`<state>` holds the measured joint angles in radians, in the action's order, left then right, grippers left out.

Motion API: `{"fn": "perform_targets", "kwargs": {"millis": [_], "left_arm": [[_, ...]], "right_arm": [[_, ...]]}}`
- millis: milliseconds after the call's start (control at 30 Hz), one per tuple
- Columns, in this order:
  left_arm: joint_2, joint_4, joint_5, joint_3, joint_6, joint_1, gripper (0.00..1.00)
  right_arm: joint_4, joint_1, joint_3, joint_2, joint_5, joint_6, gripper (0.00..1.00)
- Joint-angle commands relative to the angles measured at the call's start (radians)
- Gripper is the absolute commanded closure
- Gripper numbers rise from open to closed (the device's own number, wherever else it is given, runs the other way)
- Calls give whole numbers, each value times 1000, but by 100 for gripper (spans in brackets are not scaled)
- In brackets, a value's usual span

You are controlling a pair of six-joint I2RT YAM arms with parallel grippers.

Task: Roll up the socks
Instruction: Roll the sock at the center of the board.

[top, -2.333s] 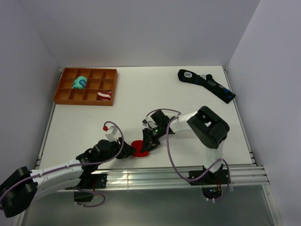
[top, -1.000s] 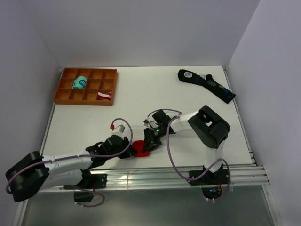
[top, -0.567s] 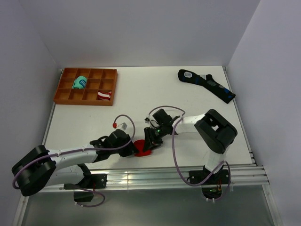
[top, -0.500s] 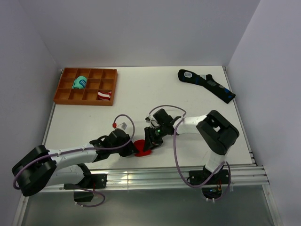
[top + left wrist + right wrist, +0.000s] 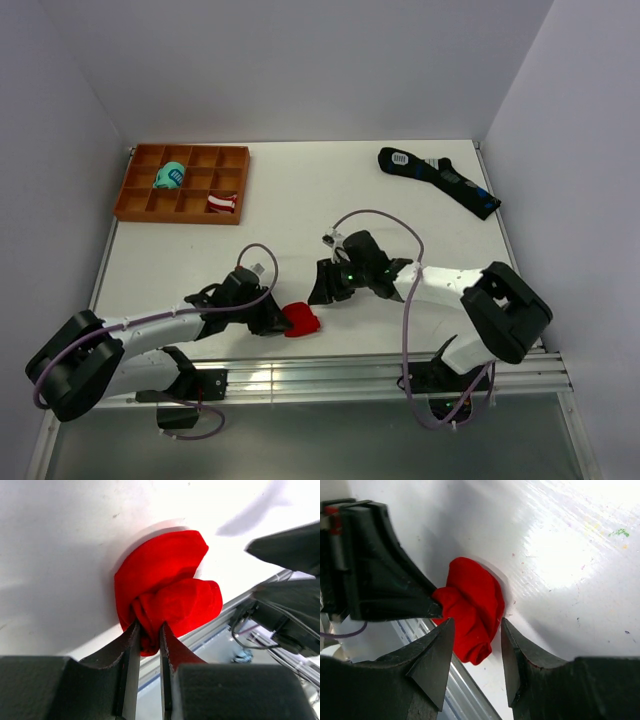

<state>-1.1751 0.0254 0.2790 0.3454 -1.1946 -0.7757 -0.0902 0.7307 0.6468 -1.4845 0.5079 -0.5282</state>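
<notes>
Red fabric: the socks (image 5: 170, 590) sit as a crumpled bundle on the white table (image 5: 60, 540) near its front edge, one fold pinched between the closed fingers of the left end effector (image 5: 148, 630). Just past the bundle, the right end effector (image 5: 476, 625) hovers with its fingers spread, gripping nothing and clear of the cloth. Well beyond both lie an orange tray (image 5: 160, 216) and black socks (image 5: 450, 183)

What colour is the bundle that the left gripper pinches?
The socks in the left gripper are plain bright red; the left wrist view shows them best.
</notes>
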Motion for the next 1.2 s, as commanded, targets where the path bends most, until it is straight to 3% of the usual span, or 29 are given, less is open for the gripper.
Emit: {"fn": "perform_targets", "kwargs": {"millis": [0,533,1167], "left_arm": [[2,11,68,-31,-29,24,100],[29,-18,124,-103,-117,95,100],[2,-76,192,-134,-109,170,100]], "right_arm": [[-141,7,-50,82,-26,16,50],[-519,216,-272,178,-169,45,48],[-497,325,-269,136,-364,74,48]]}}
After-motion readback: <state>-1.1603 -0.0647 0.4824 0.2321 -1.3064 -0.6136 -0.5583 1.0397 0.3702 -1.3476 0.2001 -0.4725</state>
